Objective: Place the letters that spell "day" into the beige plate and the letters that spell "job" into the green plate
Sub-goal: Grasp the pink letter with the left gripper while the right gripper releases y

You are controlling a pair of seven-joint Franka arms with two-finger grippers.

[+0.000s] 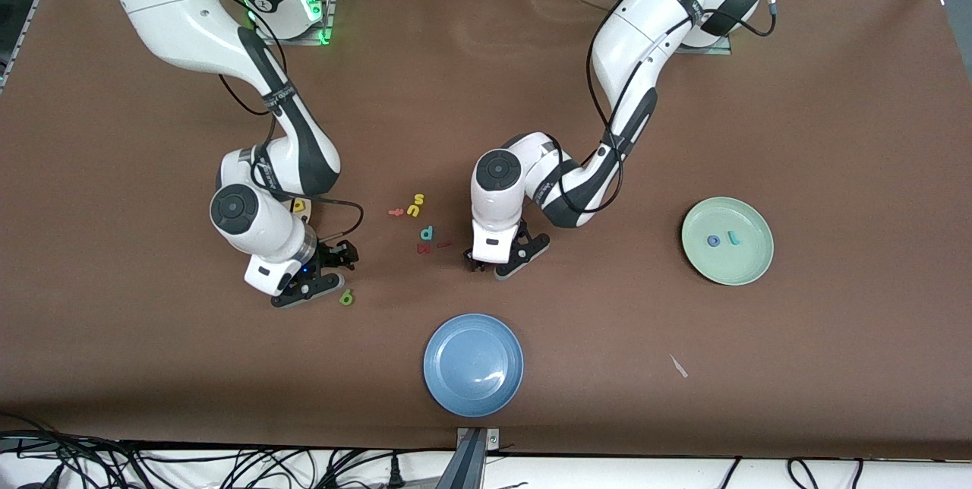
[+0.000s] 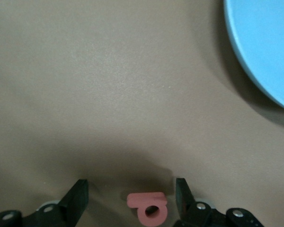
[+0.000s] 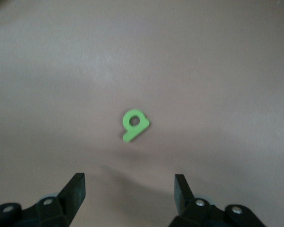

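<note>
A salmon-red "b" (image 2: 148, 208) lies flat on the brown table between the open fingers of my left gripper (image 2: 130, 184), touching neither. In the front view that gripper (image 1: 503, 257) is low over the table beside the loose letters, and it hides the "b". A green letter (image 3: 134, 124) lies just ahead of my open right gripper (image 3: 128, 177), which holds nothing; in the front view this letter (image 1: 346, 297) is beside that gripper (image 1: 311, 278). The green plate (image 1: 748, 265) holds a blue "o" (image 1: 714, 241) and a teal "j" (image 1: 733, 238). The right arm covers most of the beige plate (image 1: 307, 213), which holds a yellow letter (image 1: 299, 205).
Loose letters lie between the two grippers: a pink-red "t" (image 1: 396, 212), a yellow "s" (image 1: 414, 205), a teal "d" (image 1: 427, 232) and a dark red "m" (image 1: 424, 248). A blue plate (image 1: 473, 364) sits nearer the front camera, its rim (image 2: 270, 52) close to the left gripper.
</note>
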